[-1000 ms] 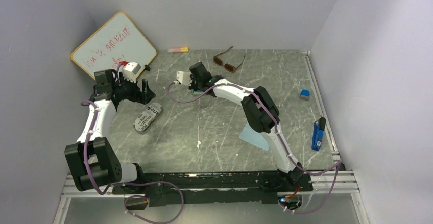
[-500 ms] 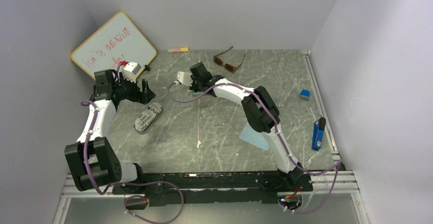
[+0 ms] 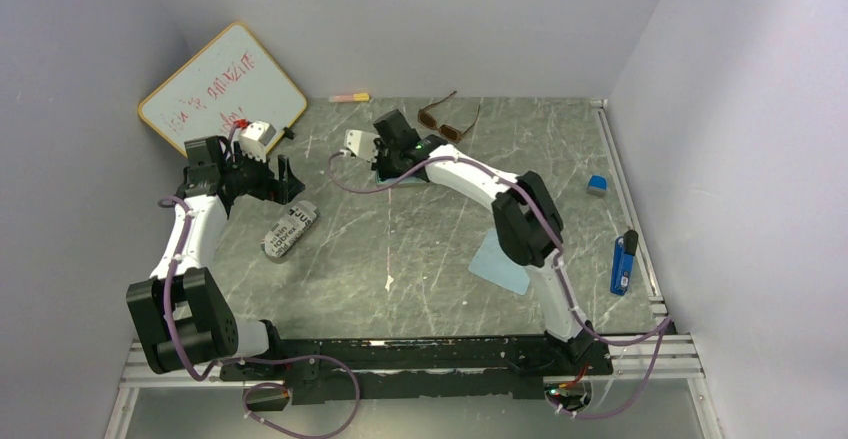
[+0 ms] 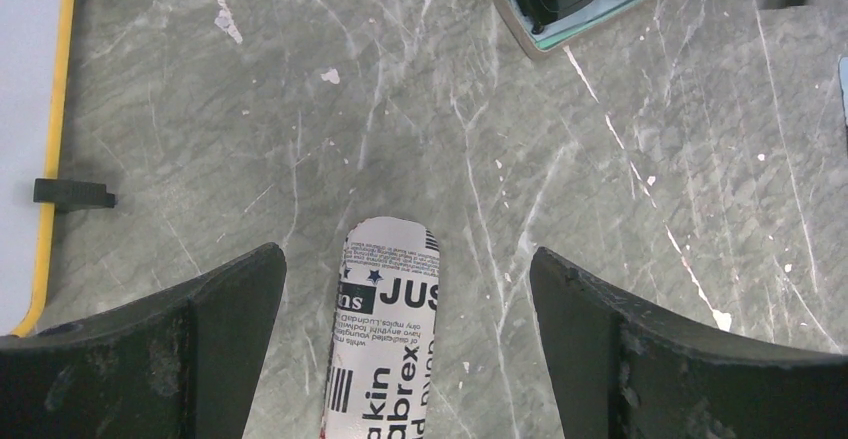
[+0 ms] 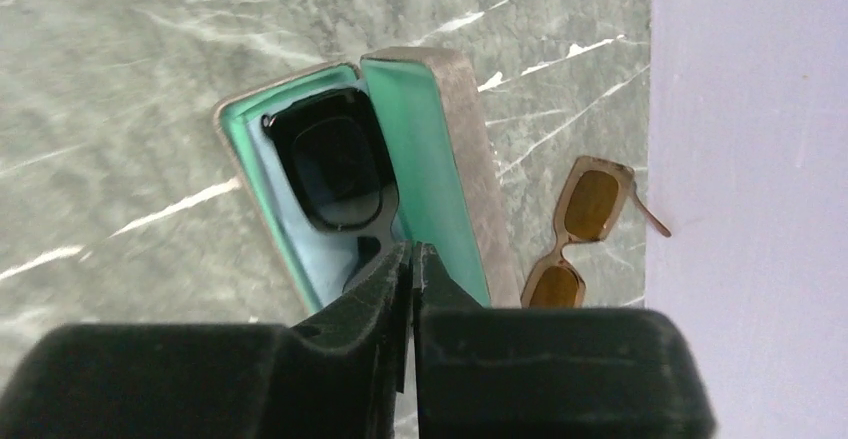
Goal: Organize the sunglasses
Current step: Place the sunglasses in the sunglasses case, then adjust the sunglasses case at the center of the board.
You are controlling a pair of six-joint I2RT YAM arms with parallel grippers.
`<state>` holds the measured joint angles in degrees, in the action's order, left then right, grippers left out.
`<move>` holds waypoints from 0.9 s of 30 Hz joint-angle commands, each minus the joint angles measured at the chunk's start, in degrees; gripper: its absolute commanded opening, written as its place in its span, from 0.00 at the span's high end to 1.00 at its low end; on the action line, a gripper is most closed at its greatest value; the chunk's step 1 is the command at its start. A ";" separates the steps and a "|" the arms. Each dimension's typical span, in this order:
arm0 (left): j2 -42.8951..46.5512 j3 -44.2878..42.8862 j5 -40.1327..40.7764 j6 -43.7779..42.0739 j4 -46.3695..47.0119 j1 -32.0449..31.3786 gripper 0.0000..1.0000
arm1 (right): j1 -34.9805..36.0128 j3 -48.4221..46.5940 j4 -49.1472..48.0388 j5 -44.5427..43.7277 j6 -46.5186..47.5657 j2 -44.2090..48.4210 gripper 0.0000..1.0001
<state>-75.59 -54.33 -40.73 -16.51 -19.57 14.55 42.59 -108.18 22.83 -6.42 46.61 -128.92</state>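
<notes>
Black sunglasses [image 5: 338, 171] lie lengthwise in the teal-lined hard case [image 5: 458, 159]; brown pair [image 3: 443, 124] sits diagonal by the table's [image 3: 420, 249] far edge. Right gripper [image 5: 411, 254] pinched shut, left gripper [image 4: 407, 259] wide open.

The table [image 3: 400, 249] is patterned in grey-green marble veined with white, and the pouch [image 4: 385, 329] is printed with black lettering and stripes on a pale ground. The case [image 5: 468, 159] is lined in mint green and finished outside in dull grey-brown; the black-framed sunglasses [image 5: 335, 169] are fitted with dark lenses, the brown-framed sunglasses [image 5: 575, 229] with amber ones. The whiteboard [image 3: 222, 87] is edged in yellow and marked in red.
</notes>
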 commanded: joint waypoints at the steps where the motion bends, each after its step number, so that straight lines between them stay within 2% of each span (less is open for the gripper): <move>1: -0.16 -3.55 -0.62 1.50 -0.12 -0.25 0.04 | 0.15 5.07 0.56 3.37 -5.24 10.65 0.87; 6: -3.09 -9.82 6.16 1.40 -1.37 -5.61 0.04 | -0.19 14.25 -3.17 5.76 -13.14 19.03 0.55; 12: -11.67 -22.78 14.51 1.73 -3.99 -15.36 0.04 | -1.09 22.21 -6.28 9.23 -22.19 25.38 0.31; 19: -27.50 -43.02 21.28 1.35 -12.53 -26.16 0.04 | -3.32 35.29 -14.83 11.90 -32.17 31.69 0.23; 27: -44.68 -62.89 22.52 5.06 -18.97 -30.94 0.04 | -9.44 43.47 -22.37 20.56 -43.29 33.19 0.24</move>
<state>-115.59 -109.58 -19.90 -13.89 -33.54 -15.07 35.79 -67.02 8.29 8.29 11.53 -98.83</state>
